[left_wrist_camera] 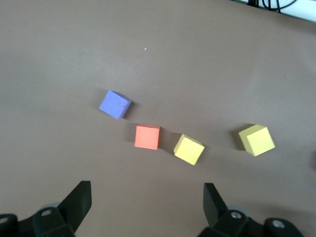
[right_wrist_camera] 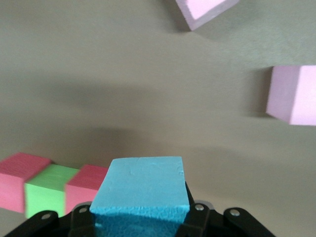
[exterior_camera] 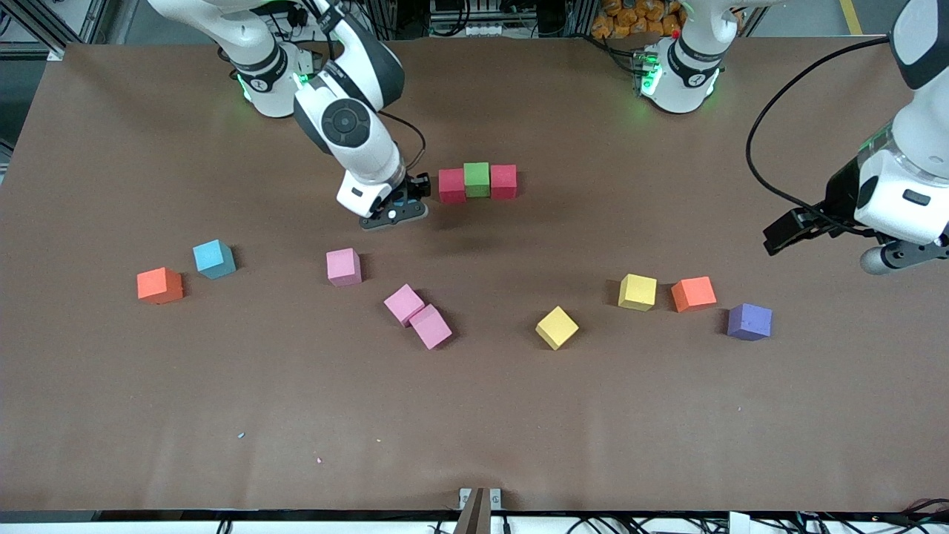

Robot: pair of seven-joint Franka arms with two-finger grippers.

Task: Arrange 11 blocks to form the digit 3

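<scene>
The landmark is the row of three touching blocks: a red block [exterior_camera: 451, 185], a green block [exterior_camera: 477, 179] and a second red block [exterior_camera: 503, 182], side by side on the brown tabletop [exterior_camera: 563, 415]. The right tool [exterior_camera: 394, 213] hangs just beside the row's end toward the right arm's end of the tabletop, pinching a light blue block [right_wrist_camera: 139, 190]. That block is barely visible from the front, hidden under the wrist.

Nearer the front camera than the row lie three pink blocks [exterior_camera: 343, 267], two of them touching, plus a blue block [exterior_camera: 213, 259] and an orange block [exterior_camera: 159, 285] toward the right arm's end. Toward the left arm's end sit two yellow blocks [exterior_camera: 637, 291], another orange block [exterior_camera: 693, 294] and a purple block [exterior_camera: 749, 321]. All are small matte cubes.

The left tool [left_wrist_camera: 147, 207] waits spread wide above these, empty.
</scene>
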